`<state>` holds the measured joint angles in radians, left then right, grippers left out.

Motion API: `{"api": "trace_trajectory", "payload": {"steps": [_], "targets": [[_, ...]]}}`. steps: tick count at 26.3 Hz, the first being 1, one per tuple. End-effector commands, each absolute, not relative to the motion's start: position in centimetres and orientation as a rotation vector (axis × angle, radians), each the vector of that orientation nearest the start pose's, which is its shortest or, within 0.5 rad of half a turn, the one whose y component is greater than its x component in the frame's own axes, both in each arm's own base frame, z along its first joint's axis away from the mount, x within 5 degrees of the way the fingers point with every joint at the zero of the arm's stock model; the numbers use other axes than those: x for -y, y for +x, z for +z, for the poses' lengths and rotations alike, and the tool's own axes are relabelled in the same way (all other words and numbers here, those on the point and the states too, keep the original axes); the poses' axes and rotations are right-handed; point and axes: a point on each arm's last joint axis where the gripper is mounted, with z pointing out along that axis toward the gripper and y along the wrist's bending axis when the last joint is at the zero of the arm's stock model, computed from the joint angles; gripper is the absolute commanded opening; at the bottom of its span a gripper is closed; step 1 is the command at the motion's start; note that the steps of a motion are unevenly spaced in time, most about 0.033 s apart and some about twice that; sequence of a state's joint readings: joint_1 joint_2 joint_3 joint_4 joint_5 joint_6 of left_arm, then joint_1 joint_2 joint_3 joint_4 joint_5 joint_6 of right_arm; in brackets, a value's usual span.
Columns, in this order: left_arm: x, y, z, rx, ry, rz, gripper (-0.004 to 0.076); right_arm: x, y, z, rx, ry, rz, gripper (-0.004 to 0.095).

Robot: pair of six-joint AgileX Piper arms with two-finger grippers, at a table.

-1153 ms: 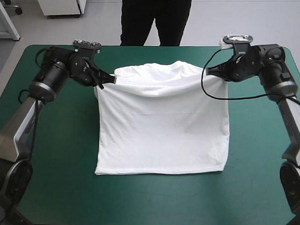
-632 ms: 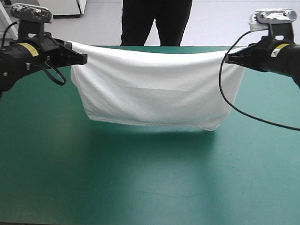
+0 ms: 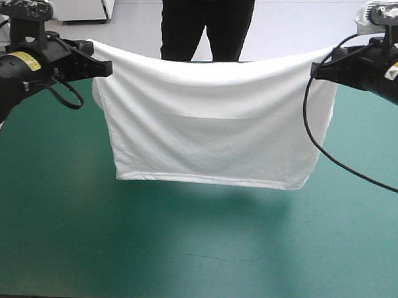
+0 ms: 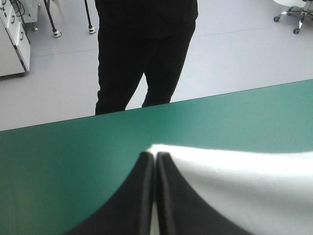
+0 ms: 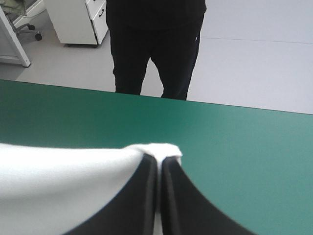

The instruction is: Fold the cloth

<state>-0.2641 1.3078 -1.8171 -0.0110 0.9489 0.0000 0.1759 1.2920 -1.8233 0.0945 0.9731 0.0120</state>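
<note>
The left gripper (image 3: 105, 69) and right gripper (image 3: 317, 70) are each clamping a top corner of the white cloth, hanging it above the teal-green table (image 3: 182, 253). If either thin pinch slips, the cloth would likely drop crumpled.

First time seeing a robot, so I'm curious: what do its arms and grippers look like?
Both arms are rounded black casings, each with a yellow label near the wrist. The left gripper and right gripper each end in two broad black fingers curved like fins. A black cable loops from each wrist.
</note>
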Motion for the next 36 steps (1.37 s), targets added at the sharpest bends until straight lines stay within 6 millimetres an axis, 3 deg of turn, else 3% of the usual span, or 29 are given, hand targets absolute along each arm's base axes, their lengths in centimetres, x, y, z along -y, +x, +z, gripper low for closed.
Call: {"api": "trace_trajectory", "payload": {"steps": [1, 6, 10, 14, 18, 24, 27, 36], "targets": [[7.0, 25.4, 54.6, -1.742, 0.232, -0.209, -0.0009, -5.0, 25.2, 54.7, -1.783, -0.144, 0.231, -0.0017], [8.6, 31.4, 54.8, -1.597, 0.213, -0.214, -0.0009, -5.9, 32.3, 54.5, -1.749, -0.143, 0.185, -0.0017], [9.1, 33.2, 54.6, -1.622, 0.218, -0.205, -0.0009, -6.3, 34.2, 54.5, -1.763, -0.147, 0.182, -0.0017], [9.5, 34.7, 51.8, -1.789, 0.263, -0.172, -0.0009, -6.4, 36.1, 50.7, -1.924, -0.180, 0.136, -0.0017], [9.9, 35.9, 47.2, -1.990, 0.322, -0.147, -0.0009, -6.7, 37.3, 46.3, -2.077, -0.193, 0.126, -0.0017], [10.1, 35.7, 38.9, -2.345, 0.420, -0.128, -0.0009, -6.7, 37.4, 38.2, -2.410, -0.250, 0.094, -0.0017], [10.1, 34.8, 35.8, -2.453, 0.464, -0.144, -0.0009, -6.5, 36.5, 35.3, -2.541, -0.266, 0.085, -0.0017], [9.2, 31.6, 30.6, -2.660, 0.499, -0.128, -0.0009, -6.2, 32.8, 30.1, -2.785, -0.315, 0.114, -0.0017]]}}
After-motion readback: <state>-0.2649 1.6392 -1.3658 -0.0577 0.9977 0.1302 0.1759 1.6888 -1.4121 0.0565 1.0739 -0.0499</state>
